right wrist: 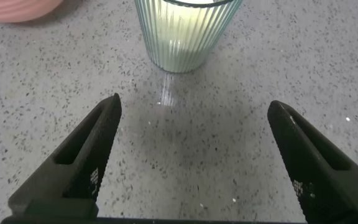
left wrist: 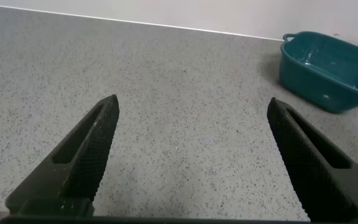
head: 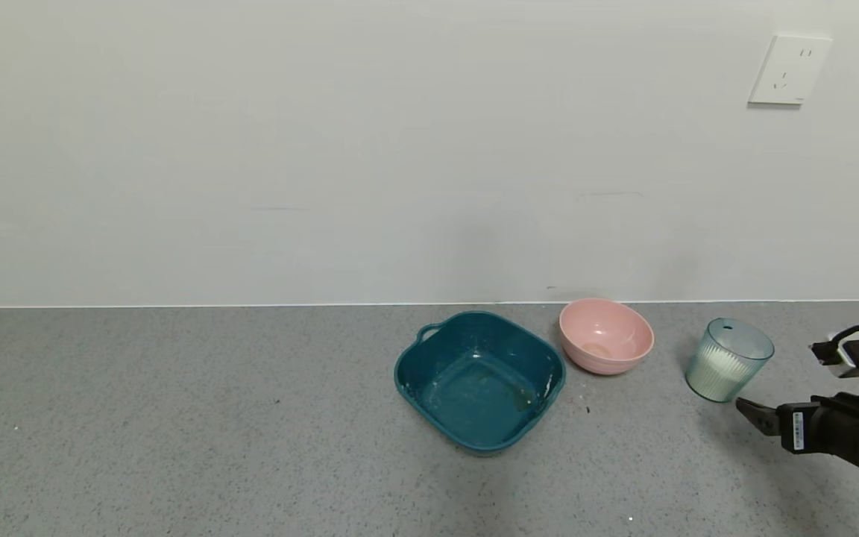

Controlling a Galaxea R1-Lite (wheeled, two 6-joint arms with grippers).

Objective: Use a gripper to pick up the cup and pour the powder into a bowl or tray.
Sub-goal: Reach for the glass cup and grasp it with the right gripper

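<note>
- Right wrist view: the right gripper (right wrist: 192, 158) hangs low over the grey counter (right wrist: 185, 155) with its two black fingers (right wrist: 82, 158) spread wide and nothing between them.
- Just ahead of the fingertips stands the cup (right wrist: 182, 31), upright, ribbed and translucent, apart from both fingers; the powder (right wrist: 180, 22) shows as a whitish mass through its wall.
- A curve of the pink bowl (right wrist: 17, 7) shows at a corner of this view, beyond the cup and to one side.
- Head view: the right gripper (head: 761, 410) reaches in from the robot's right, its near fingertip just short of the cup (head: 728, 360), which stands on the counter (head: 176, 418) near the wall.
- The powder (head: 716, 374) fills the lower part of the cup.
- To the cup's left sits the pink bowl (head: 627, 347), and further left, just beside it, the dark teal tray (head: 411, 373) with handles.
- A white wall socket (head: 789, 69) is mounted high on the wall above the cup.
- Left wrist view: the left gripper (left wrist: 194, 155) hovers over bare counter with its fingers wide apart and holding nothing; the teal tray (left wrist: 316, 71) lies well off ahead of it.
</note>
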